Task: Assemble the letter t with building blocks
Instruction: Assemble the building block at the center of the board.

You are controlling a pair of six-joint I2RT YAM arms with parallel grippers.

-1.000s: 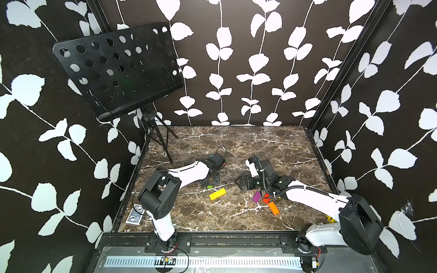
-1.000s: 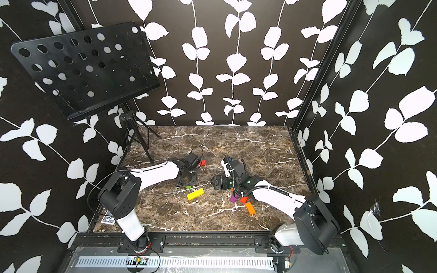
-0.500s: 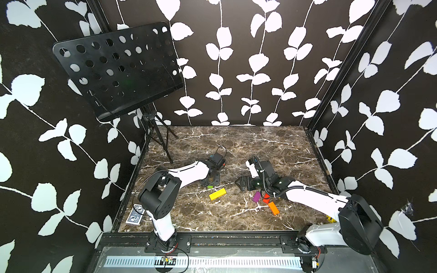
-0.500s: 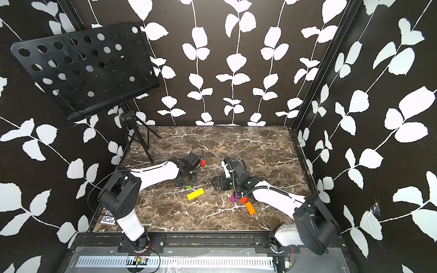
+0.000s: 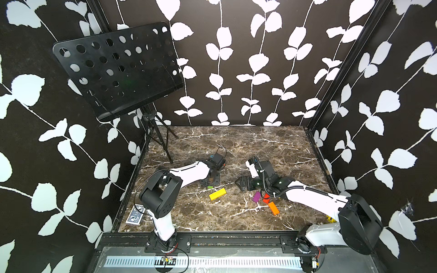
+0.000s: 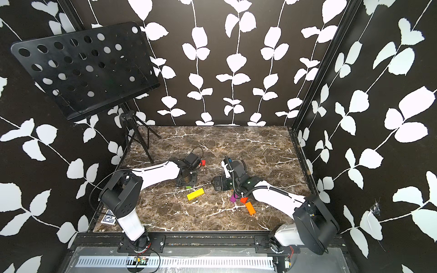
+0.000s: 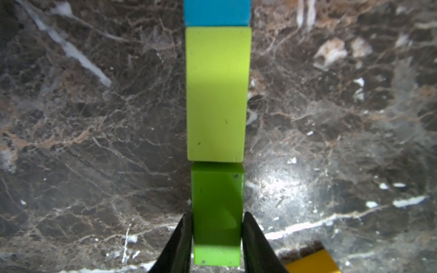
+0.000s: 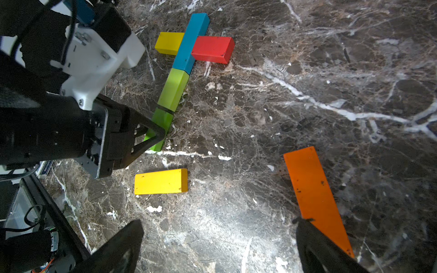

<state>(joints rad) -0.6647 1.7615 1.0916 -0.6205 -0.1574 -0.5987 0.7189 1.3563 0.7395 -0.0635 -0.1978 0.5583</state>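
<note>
The letter t lies flat on the marble: a blue block [image 8: 191,42] as upper stem, a yellow block [image 8: 169,42] and a red block [image 8: 212,49] as crossbar, and a lime block [image 8: 173,89] below. A green block [image 7: 217,212] continues the stem end to end. My left gripper [image 7: 217,236] is shut on the green block, a fingertip pressed against each long side. My right gripper [image 8: 218,223] hovers open over bare marble, nothing between its fingers. A loose yellow block [image 8: 160,181] lies just beside the left gripper [image 5: 210,183], and an orange block [image 8: 314,196] runs under one right finger.
A purple block [image 5: 256,196], a red block [image 5: 266,196] and the orange block [image 5: 273,208] lie under the right arm [image 5: 307,196]. A music stand [image 5: 118,71] rises at the back left on tripod legs [image 5: 160,139]. A card deck [image 5: 136,214] sits at the front left edge.
The left gripper's jaws have come in on the green block. Neither arm has visibly shifted in the top views.
</note>
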